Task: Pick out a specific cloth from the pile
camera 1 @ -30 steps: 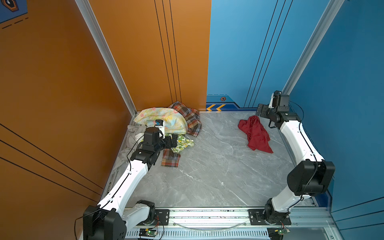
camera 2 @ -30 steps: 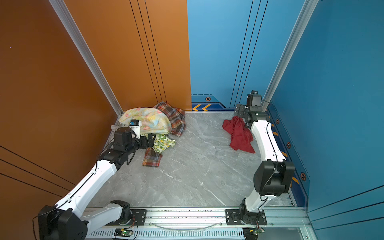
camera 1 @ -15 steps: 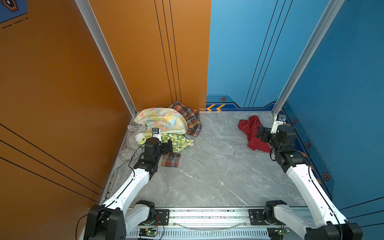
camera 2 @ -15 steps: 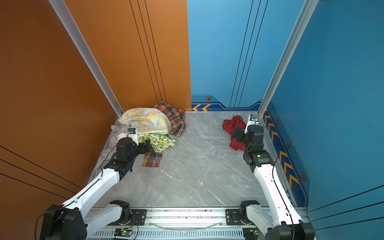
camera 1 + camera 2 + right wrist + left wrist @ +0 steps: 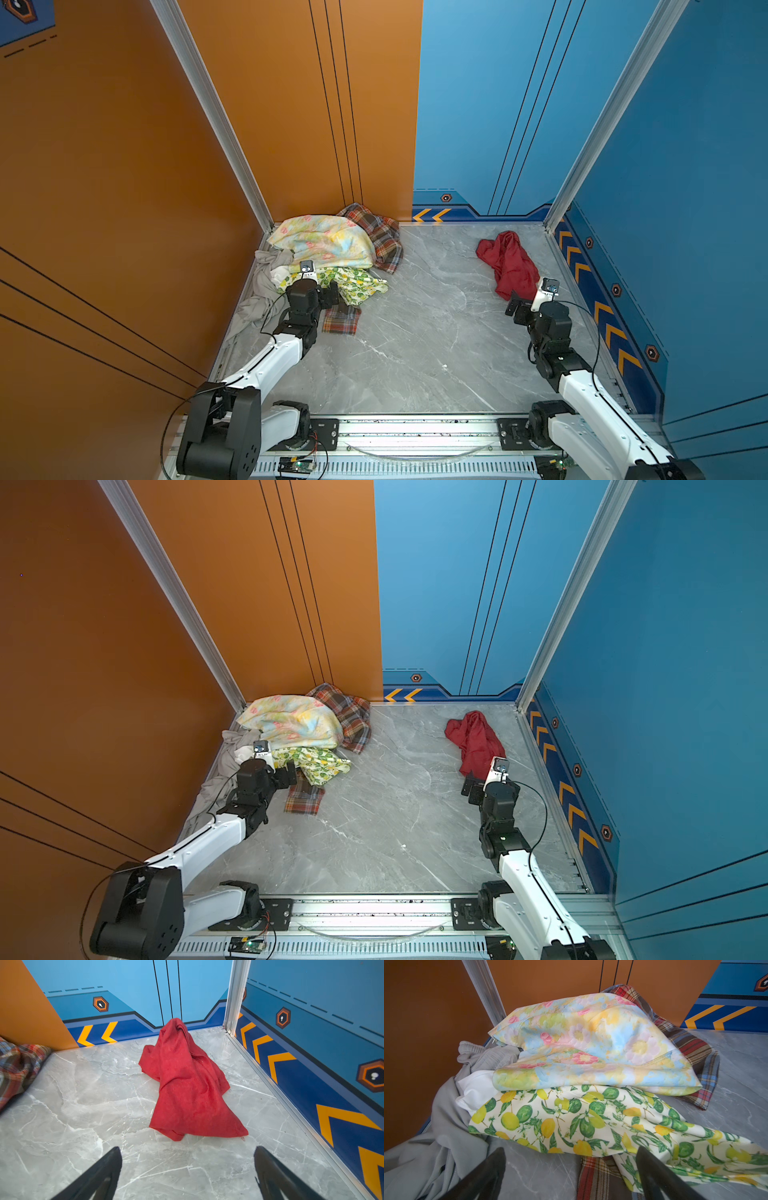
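**Operator:** Report the state of both grippers and the position of the target.

**Technician:** The right gripper (image 5: 188, 1148) is spread wide and holds nothing. The cloth (image 5: 187, 1084), plain dark red, lies crumpled on the table (image 5: 72, 1126) just ahead of it. It is near the blue side wall and well apart from the pile (image 5: 328, 249). The left gripper (image 5: 571, 1149) is also spread wide and empty. It faces the pile, with the lemon-print cloth (image 5: 591, 1122) just beyond its fingertips.

**Operator:** The separation appears complete. List the remaining hazards.

**Technician:** There are three.
1. Wrong item taken. Cause: the left jaws sit close to the lemon-print cloth and the plaid cloth (image 5: 598, 1176). Any advance or closure there is likely to catch one of them.
2. Target dragged. Cause: the near corner of the cloth lies close to the right jaws. A low sweep may hook it and pull it back toward the middle of the table.
3. Wall contact. Cause: the cloth rests beside the side wall, which leaves the right arm little clearance for a second grasp.
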Available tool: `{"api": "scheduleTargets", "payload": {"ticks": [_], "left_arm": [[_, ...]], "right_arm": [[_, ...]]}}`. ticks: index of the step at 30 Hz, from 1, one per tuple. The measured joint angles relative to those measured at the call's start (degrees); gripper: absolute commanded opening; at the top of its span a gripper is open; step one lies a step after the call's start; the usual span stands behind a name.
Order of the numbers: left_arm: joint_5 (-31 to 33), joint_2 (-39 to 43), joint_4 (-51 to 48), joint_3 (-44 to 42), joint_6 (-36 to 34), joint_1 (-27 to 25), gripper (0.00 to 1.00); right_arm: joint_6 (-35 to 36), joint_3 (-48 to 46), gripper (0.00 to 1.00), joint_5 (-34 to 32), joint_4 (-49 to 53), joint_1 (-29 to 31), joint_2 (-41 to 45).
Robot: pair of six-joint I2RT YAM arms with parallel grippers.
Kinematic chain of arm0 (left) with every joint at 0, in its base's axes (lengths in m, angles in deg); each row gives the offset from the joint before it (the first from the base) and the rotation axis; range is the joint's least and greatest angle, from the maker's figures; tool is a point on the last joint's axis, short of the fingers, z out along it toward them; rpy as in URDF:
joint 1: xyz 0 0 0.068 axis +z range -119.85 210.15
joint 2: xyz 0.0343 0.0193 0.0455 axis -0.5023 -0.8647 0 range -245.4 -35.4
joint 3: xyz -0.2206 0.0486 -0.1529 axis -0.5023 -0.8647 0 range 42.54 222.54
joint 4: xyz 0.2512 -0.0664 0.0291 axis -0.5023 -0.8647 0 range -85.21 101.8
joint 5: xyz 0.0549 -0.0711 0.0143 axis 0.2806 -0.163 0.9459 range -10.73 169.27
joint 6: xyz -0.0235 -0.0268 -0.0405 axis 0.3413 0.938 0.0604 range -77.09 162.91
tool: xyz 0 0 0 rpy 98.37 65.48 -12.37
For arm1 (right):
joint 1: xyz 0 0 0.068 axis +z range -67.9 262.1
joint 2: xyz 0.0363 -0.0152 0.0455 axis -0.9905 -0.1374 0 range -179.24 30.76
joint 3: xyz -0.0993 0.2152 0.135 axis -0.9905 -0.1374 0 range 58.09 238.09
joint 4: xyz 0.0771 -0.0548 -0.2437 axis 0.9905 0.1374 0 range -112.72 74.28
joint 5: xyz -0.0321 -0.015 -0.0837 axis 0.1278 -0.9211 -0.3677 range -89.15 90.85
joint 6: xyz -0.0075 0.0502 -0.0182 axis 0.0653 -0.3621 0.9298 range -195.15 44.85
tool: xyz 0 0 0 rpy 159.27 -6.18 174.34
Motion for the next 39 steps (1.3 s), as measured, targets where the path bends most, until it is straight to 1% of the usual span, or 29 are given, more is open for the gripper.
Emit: {"api": "scheduleTargets", "payload": {"ticks": [4, 9, 12, 16, 20, 23, 29, 35, 39], "left_arm": [[0.17, -2.21, 3.91, -1.90, -0.26, 1.53, 0.98], [0.74, -5.09, 8.24, -3.06, -1.29, 2.45, 0.98], [0.76, -6.82, 10.88, -3.21, -1.77, 3.02, 0.98], [0.15, -9.70, 14.32, -3.72, -2.38, 4.24, 0.98], [-2.43, -11.45, 17.29, -4.52, -2.80, 5.90, 0.98], [-4.76, -13.14, 21.92, -6.01, -3.08, 6.75, 0.98], [-8.81, -18.21, 29.38, -8.41, -3.91, 7.23, 0.98], [-11.08, -19.82, 33.00, -8.46, -4.31, 7.26, 0.98], [-11.10, -19.85, 33.55, -8.44, -4.31, 7.28, 0.98]], "right_arm": [[0.59, -3.19, 1.00, -0.83, -8.11, 0.66, -6.03], [1.97, -3.45, 1.00, -0.96, -17.92, 1.22, -15.80], [3.04, -3.45, 1.00, -0.98, -22.56, 1.36, -20.09], [4.09, -3.45, 1.00, -0.94, -26.08, 1.33, -22.29], [4.83, -2.80, 1.00, -0.87, -28.87, 1.29, -24.85], [5.57, -1.16, 1.00, -0.68, -29.44, 1.27, -27.04], [6.84, -0.74, 1.00, -0.20, -34.99, 0.81, -31.58], [6.86, -1.88, 1.00, 0.83, -44.02, -0.39, -37.92], [6.78, -2.23, 1.00, 1.66, -44.61, -1.29, -39.47]]}}
